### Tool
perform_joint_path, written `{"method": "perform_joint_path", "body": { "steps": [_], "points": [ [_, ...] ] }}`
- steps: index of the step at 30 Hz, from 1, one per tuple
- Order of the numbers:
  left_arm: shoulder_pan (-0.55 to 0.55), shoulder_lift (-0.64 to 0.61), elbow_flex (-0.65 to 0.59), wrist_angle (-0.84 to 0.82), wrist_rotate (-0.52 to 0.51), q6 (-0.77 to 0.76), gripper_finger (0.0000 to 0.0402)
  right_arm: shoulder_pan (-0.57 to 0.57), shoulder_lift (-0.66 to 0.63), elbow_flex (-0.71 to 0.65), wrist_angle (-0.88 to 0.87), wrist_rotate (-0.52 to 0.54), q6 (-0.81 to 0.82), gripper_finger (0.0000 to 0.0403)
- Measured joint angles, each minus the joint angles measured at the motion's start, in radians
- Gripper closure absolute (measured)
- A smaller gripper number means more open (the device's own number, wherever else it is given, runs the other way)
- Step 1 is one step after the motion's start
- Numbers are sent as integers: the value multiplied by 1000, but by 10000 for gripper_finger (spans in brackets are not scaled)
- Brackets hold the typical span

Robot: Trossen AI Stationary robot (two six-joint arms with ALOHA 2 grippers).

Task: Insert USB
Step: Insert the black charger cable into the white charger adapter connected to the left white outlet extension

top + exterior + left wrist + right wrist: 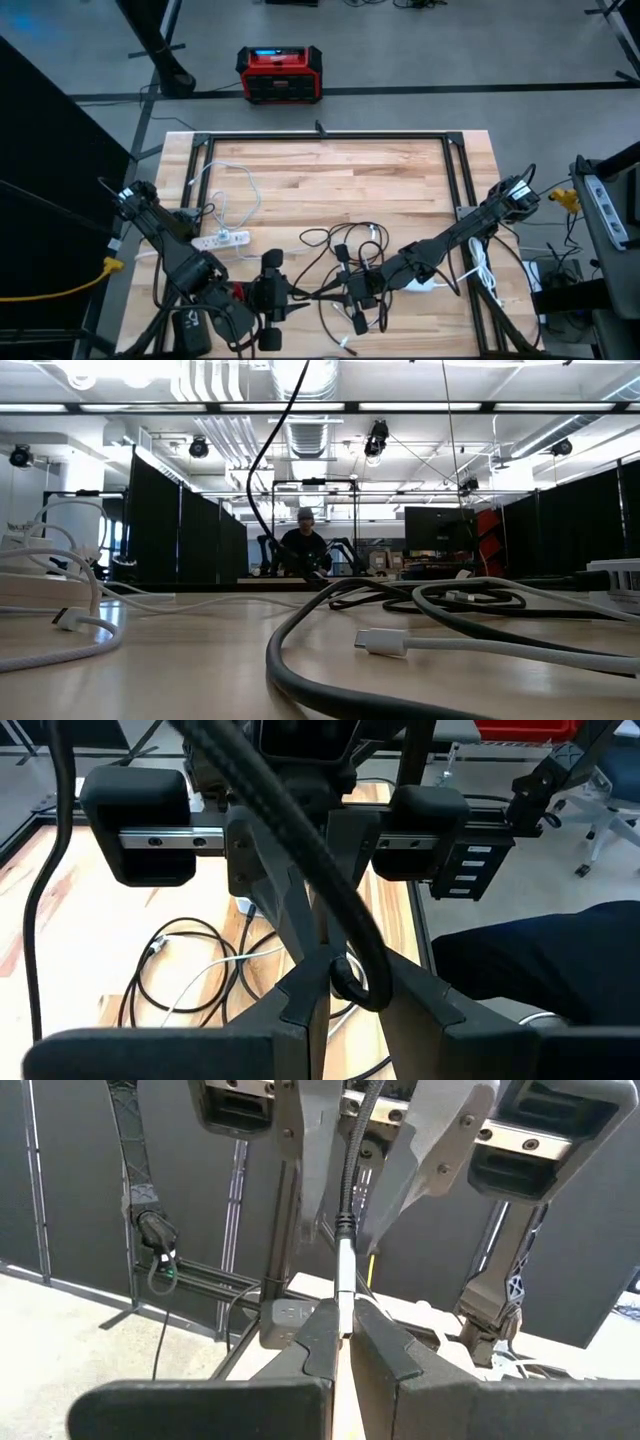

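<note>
**Only right arm holding cable, plug-in not done yet**

High view first: both arms are bunched at the near edge of the wooden table (330,170). The left gripper (290,292) and right gripper (345,291) face each other, nearly touching, with a tangle of black cable (330,240) looping behind them. A white power strip (220,240) lies off to the left arm's side, well apart from the meeting point. A red box (280,74) sits on the floor beyond the table.

Low view: only cables up close, a thick grey cable (330,670) and a white USB plug (380,643) lying loose on the table. A person (303,545) stands far back in the room.

Left wrist view: the fingers (300,995) are still part open around a thick black cable (290,830), with the other arm's gripper body right in front.

Right wrist view: the fingers (325,1330) are clamped tight on a slim silver connector (345,1275) with braided cord (352,1160) coming off it, pointing at the left gripper.

My read: we're at a handover, the cable held by the right arm only. Next move looks like the left gripper closing on the cable, then the right one letting go. I can't see the socket itself, so can't say how well lined up it is.
</note>
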Motion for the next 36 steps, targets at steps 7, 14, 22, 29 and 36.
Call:
{"method": "perform_joint_path", "body": {
  "steps": [7,14,22,29,36],
  "points": [
    [0,1,0,-14,0,-5,336,0,-5,0,0,0,0,400],
    [4,1,0,-24,-2,-8,336,0,-8,0,0,-1,3,400],
    [13,1,0,-23,-9,-8,336,0,-8,0,0,-1,3,400],
    [15,1,0,-23,-10,-8,346,0,-8,0,0,-1,3,400],
    [15,1,2,-24,-19,-3,390,0,-8,0,0,-1,7,400]
  ]
}}
